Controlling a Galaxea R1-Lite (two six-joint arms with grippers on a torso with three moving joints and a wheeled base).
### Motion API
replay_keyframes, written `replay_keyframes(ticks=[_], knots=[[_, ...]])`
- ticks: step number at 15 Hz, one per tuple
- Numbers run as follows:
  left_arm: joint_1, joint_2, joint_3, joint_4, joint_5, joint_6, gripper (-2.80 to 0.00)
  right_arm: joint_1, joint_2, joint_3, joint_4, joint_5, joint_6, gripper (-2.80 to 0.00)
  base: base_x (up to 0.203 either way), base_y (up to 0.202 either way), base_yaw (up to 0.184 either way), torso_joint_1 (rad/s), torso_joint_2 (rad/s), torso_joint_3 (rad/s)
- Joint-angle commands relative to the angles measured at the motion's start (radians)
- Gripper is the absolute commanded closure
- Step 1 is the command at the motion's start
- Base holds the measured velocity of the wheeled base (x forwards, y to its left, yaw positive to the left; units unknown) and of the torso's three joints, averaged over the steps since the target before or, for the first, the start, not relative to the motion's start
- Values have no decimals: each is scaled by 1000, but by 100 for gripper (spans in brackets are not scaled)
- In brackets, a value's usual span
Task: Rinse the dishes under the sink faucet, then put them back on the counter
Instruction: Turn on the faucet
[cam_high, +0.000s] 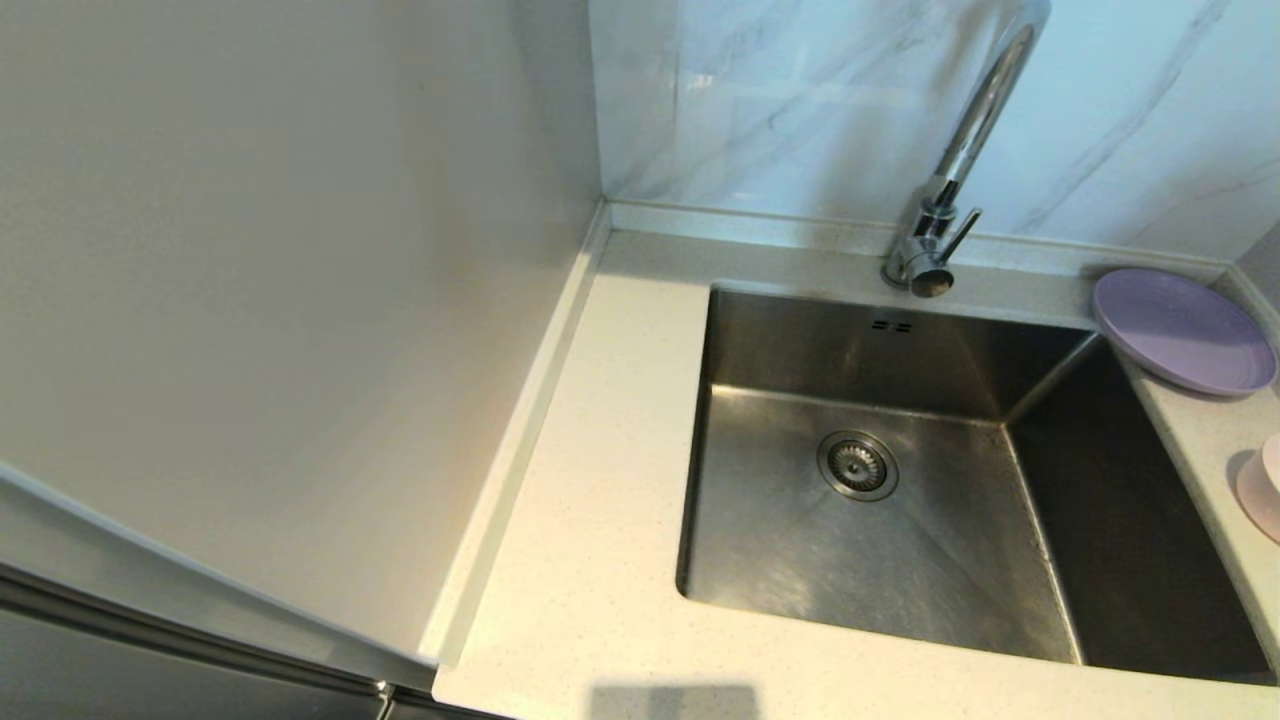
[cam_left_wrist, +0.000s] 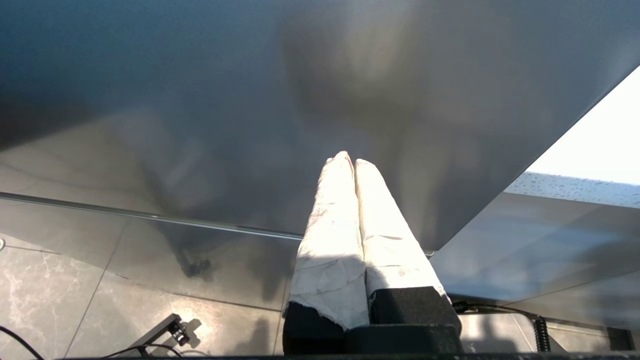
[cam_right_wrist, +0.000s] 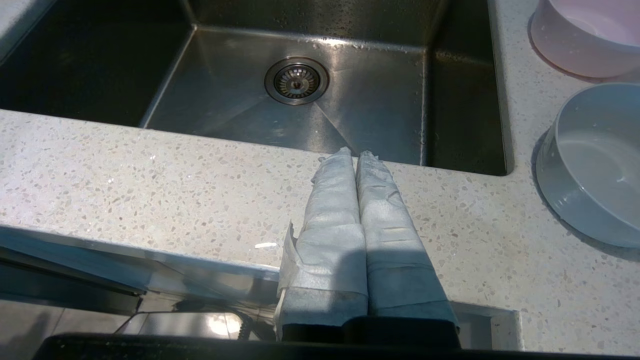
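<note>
The lavender plate (cam_high: 1183, 330) lies on the counter (cam_high: 590, 560) at the sink's back right corner. The pale pink dish (cam_high: 1262, 487) sits nearer on the right strip, cut by the picture's edge; the right wrist view shows the pink dish (cam_right_wrist: 585, 37) too. The chrome faucet (cam_high: 960, 150) stands behind the damp sink (cam_high: 850, 560), no water running. Neither arm shows in the head view. My right gripper (cam_right_wrist: 356, 154) is shut and empty, low over the counter's front strip (cam_right_wrist: 150, 180) before the sink (cam_right_wrist: 360, 115). My left gripper (cam_left_wrist: 352, 160) is shut and empty above counter height.
A pale grey bowl (cam_right_wrist: 595, 160) stands on the counter nearer than the pink dish, right of my right gripper. A plain white panel (cam_high: 250, 250) rises left of the counter. My left gripper faces a grey cabinet front (cam_left_wrist: 250, 100) above floor tiles (cam_left_wrist: 75, 300) with cables.
</note>
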Motion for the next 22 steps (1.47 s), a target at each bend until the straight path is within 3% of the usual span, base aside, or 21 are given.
replay_keyframes(ticks=[1,22], knots=[[0,0,0,0,-1,0,0,0,2,9,0,-1,0,0,0,0,0,0,0,0],[0,0,0,0,0,0,0,0,1,8,2,-1,-4,0,0,0,0,0,0,0]])
